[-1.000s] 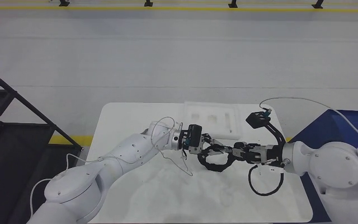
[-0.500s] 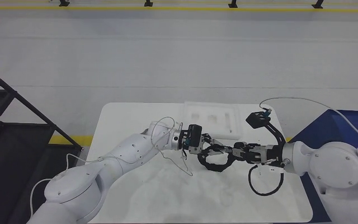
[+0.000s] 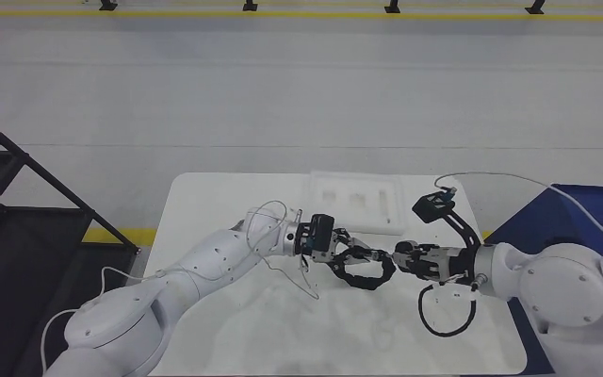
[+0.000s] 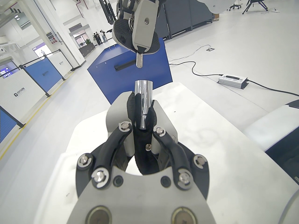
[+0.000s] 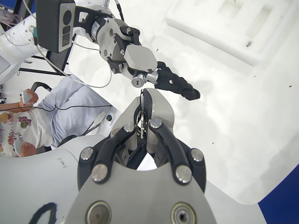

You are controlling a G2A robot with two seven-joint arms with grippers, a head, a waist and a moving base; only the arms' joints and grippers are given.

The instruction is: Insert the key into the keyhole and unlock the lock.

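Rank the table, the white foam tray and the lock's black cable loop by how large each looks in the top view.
1. table: largest by far.
2. white foam tray: middle.
3. black cable loop: smallest. It is clearly smaller than the tray, so nearness to the camera does not affect the order.

Both arms are stretched out from opposite sides toward each other, with the wrists almost level. The left gripper [image 4: 140, 108] and the right gripper [image 5: 144, 101] face each other tip to tip, very near but apart. The left fingers are pressed together on the lock [image 4: 143, 89], and the right fingers on the key [image 4: 139, 61].
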